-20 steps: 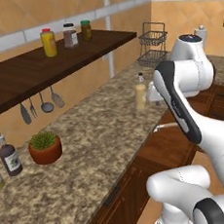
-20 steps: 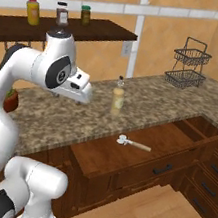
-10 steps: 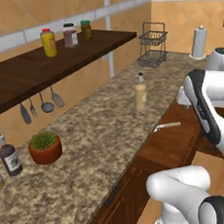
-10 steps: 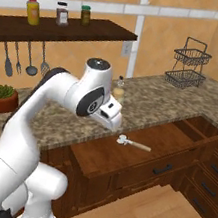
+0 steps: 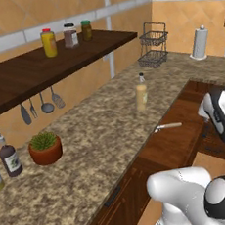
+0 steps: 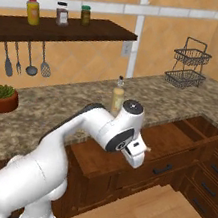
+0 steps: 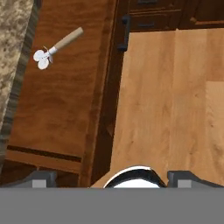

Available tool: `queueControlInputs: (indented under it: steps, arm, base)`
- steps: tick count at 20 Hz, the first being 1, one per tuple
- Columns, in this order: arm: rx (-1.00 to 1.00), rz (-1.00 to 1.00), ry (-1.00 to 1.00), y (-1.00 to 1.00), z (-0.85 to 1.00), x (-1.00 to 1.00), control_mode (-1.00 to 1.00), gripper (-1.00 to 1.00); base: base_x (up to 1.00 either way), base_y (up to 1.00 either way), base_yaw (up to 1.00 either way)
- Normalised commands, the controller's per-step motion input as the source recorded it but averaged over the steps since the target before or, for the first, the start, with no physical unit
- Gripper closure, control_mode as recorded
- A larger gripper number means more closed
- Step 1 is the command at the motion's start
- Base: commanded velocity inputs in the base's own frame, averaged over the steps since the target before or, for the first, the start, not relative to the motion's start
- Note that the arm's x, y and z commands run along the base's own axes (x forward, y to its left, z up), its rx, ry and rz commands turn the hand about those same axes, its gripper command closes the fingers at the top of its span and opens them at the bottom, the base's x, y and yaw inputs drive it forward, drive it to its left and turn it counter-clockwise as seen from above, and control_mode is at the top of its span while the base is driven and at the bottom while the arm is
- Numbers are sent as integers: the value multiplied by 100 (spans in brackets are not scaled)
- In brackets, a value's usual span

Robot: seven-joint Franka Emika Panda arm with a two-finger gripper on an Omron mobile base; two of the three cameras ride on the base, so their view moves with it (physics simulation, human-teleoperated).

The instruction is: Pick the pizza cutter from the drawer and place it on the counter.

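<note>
1. Over the last second the arm swung down from above the counter [image 5: 102, 135] toward the open drawer [image 6: 177, 138]. The gripper [image 6: 135, 156] had dropped to hang just past the drawer's front panel, over the wooden floor [image 7: 175, 96].

2. The pizza cutter [image 7: 54, 47] had not moved in that time. It lay flat on the drawer bottom, ahead of the gripper and off to one side in the hand view, well apart from the fingertips [image 7: 41, 178]. Its white wheel head pointed toward the counter edge and its tan handle toward the drawer front.

3. The gripper held nothing. Only the very tips of the fingers showed at the bottom of the hand view, standing wide apart, so the jaws looked open.

4. For the task, I judged this to be the approach. The tool was still well above the drawer and not yet over the cutter, so the grasp and the lift to the counter were both left to do. The gripper would need to come back over the drawer's front lip before descending.

5. The drawer bottom was smooth reddish-brown wood with the cutter lying alone on it, and a dark bar handle [image 7: 125, 33] sat on the front panel.

6. Beyond the drawer from the gripper ran the speckled granite counter, carrying a tan bottle [image 5: 141, 92], a potted plant [image 5: 45, 147] and a wire basket [image 5: 153, 51]. Above it a dark wall shelf [image 6: 69, 30] held jars, with utensils [image 6: 25, 61] hanging below.
</note>
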Motion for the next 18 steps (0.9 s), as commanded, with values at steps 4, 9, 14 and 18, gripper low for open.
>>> queueControlInputs:
  steps: [4, 9, 14, 18]
  arm:
    - [10, -7, 8, -72, -10, 98, -100, -100]
    - [0, 0, 18, -34, -80, 60, -100, -100]
    - [0, 1, 5, -3, -85, 58, -100, -100]
    - [0, 0, 0, -2, -70, 48, -100, -100]
  base:
    - [0, 0, 0]
    - [0, 0, 0]
    - [0, 0, 0]
    - [0, 0, 0]
